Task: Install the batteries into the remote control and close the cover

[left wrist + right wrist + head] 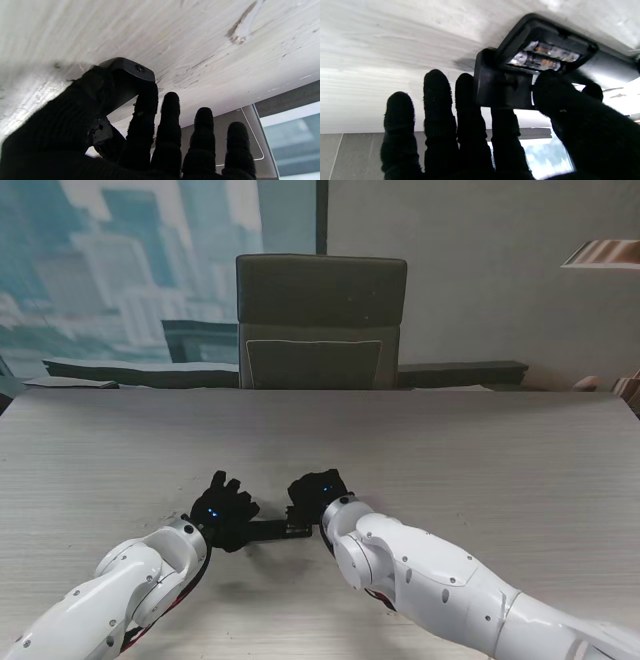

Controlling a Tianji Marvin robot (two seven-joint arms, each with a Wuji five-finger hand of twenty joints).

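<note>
Stand view: the wood-grain tabletop (480, 460) is the largest thing, with a chair (320, 320) at its far edge. Near me, around the middle, the remote control (268, 530) lies between both arms. The left hand (222, 515) grips its left end between thumb and index finger. The right hand (460, 120) holds the cover (502, 90), pinched by thumb against fingers, at the remote's right end just beside the open battery compartment (546, 47). Two batteries (540, 58) already lie side by side in that compartment. Installation looks done; closing is in hand. Next, the cover likely needs aligning with the compartment's edge and pressing shut.
</note>
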